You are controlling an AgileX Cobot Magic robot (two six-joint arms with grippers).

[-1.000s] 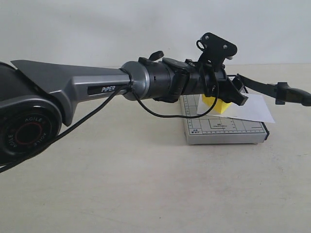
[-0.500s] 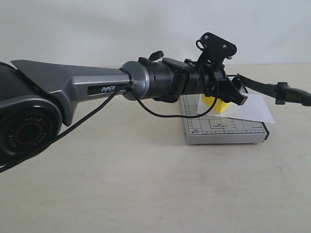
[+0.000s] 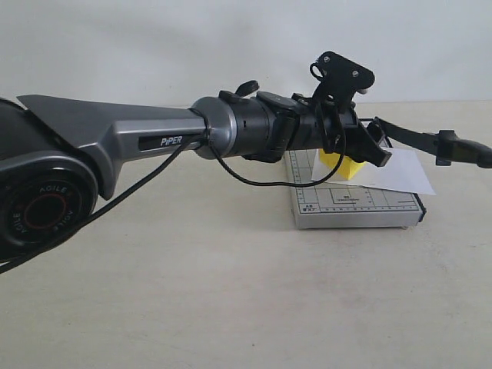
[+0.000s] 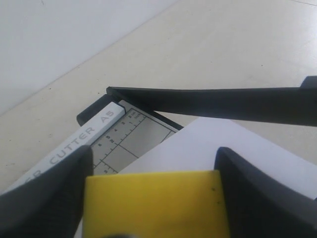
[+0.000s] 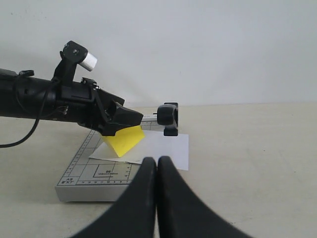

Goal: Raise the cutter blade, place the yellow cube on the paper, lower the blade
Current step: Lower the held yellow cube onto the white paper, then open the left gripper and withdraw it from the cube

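Placing step. Your left gripper [image 4: 153, 198] is clamped on the yellow cube [image 3: 344, 166], held tilted over the paper [image 3: 407, 173] on the grey trimmer [image 3: 354, 207], right of centre. The cutter blade [image 3: 407, 136] stands raised. Next, likely: set down, release. Your right gripper [image 5: 157, 168] is closed, empty. Beige tabletop [image 3: 231, 292], white wall [image 3: 154, 46].

Left claw [image 4: 153, 188] clamped, right claw [image 5: 157, 162] closed

A grey gridded trimmer base [image 3: 357, 206] sits on the beige table [image 3: 231, 292]; behind it, seemingly a plain white wall [image 3: 154, 46].
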